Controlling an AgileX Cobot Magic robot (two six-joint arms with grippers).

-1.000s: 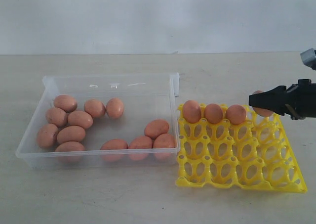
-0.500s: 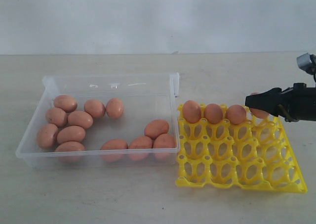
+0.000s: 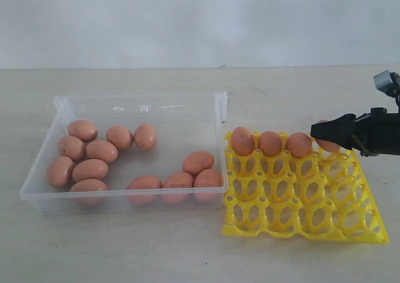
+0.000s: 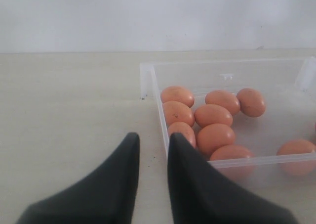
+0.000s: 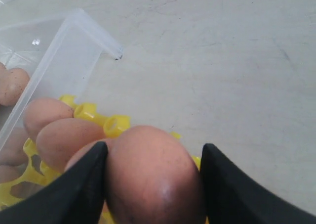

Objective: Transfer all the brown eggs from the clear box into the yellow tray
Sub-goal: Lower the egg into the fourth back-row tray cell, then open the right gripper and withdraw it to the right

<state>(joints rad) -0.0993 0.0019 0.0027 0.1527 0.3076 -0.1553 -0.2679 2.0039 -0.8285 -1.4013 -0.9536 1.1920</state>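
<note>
Your right gripper (image 3: 314, 131) is clamped on a brown egg (image 5: 153, 184) over the back-right corner cup of the yellow tray (image 3: 304, 232); release off-centre and it clips a peg, bumps the neighbouring egg (image 3: 299, 143) or rolls onto the table (image 3: 156, 252).

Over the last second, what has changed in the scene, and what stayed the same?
The right gripper, shut on a brown egg, sank slightly over the far row of the yellow tray and edged a little leftward. Nothing was grasped or released. The three eggs already seated there and the twelve eggs in the clear box did not move.
</note>
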